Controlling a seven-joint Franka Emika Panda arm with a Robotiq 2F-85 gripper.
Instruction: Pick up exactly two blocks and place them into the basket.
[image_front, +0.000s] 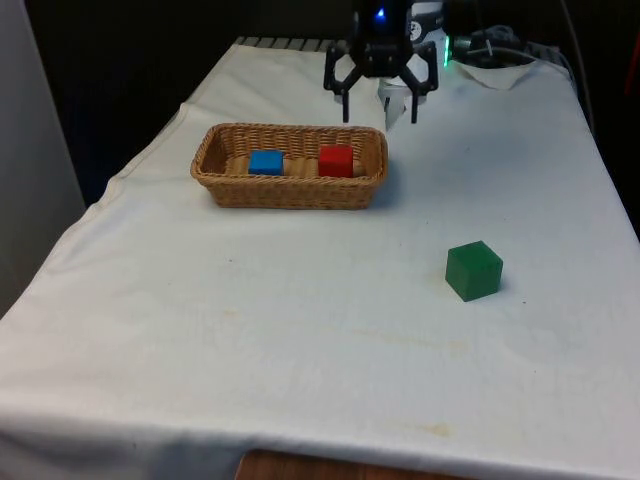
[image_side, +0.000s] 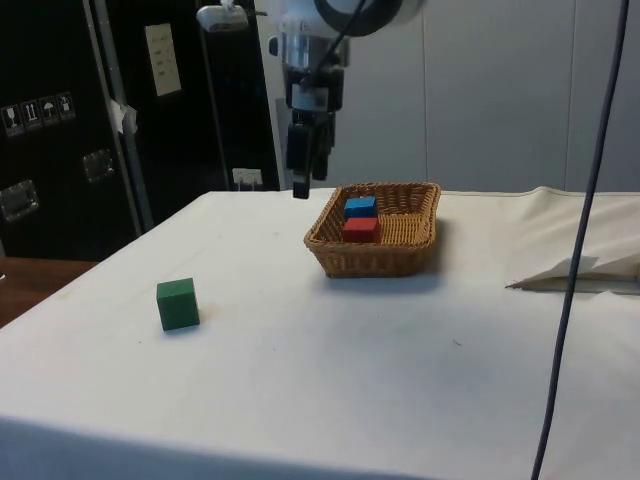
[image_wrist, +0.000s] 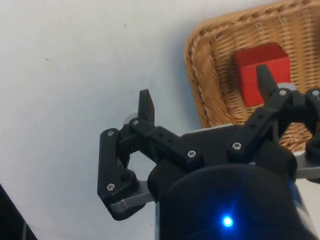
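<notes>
A woven wicker basket (image_front: 215, 165) (image_side: 412, 243) (image_wrist: 210, 75) holds a blue block (image_front: 266, 162) (image_side: 360, 206) and a red block (image_front: 336, 160) (image_side: 361, 229) (image_wrist: 261, 71) side by side. A green block (image_front: 473, 270) (image_side: 177, 304) rests on the cloth, well away from the basket. My gripper (image_front: 380, 105) (image_side: 303, 172) (image_wrist: 202, 92) hangs open and empty above the table, by the basket's near corner on the red block's side. Nothing sits between its fingers (image_wrist: 145, 106).
A crumpled white paper or cloth (image_front: 490, 72) (image_side: 580, 272) lies at the far corner, on the front view's right. A dark cable (image_side: 580, 230) hangs down at the side view's right. White cloth (image_front: 300, 330) stretches between the basket and the near edge.
</notes>
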